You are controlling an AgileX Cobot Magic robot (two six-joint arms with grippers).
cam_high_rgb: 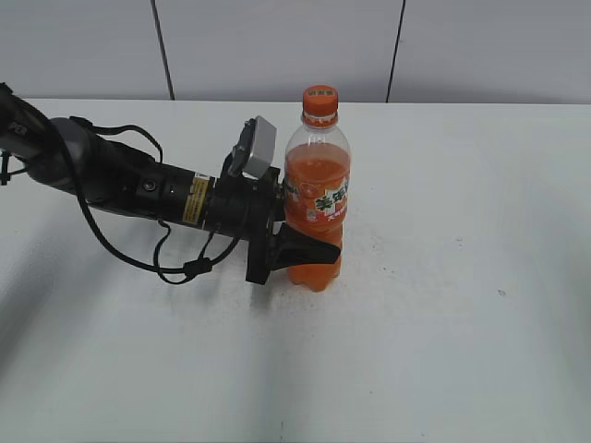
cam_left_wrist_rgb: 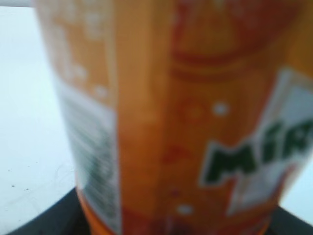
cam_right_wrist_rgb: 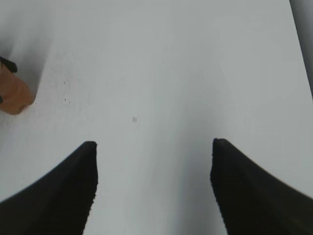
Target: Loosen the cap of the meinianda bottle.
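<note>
The meinianda bottle (cam_high_rgb: 317, 198) stands upright near the middle of the white table, full of orange drink, with its orange label facing front. The orange cap (cam_high_rgb: 320, 100) sits on its neck. My left gripper (cam_high_rgb: 309, 247) reaches in from the left and is shut on the bottle's lower body, one black finger across its front. In the left wrist view the blurred orange label (cam_left_wrist_rgb: 166, 122) fills the frame. My right gripper (cam_right_wrist_rgb: 154, 147) is open and empty above bare table, and does not show in the exterior view. The bottle's base (cam_right_wrist_rgb: 13, 93) shows at the left edge of the right wrist view.
The white table (cam_high_rgb: 462, 305) stretches around the bottle. A grey panelled wall (cam_high_rgb: 277, 46) runs along its far edge. The left arm's cable (cam_high_rgb: 138, 258) loops onto the table to the left of the bottle.
</note>
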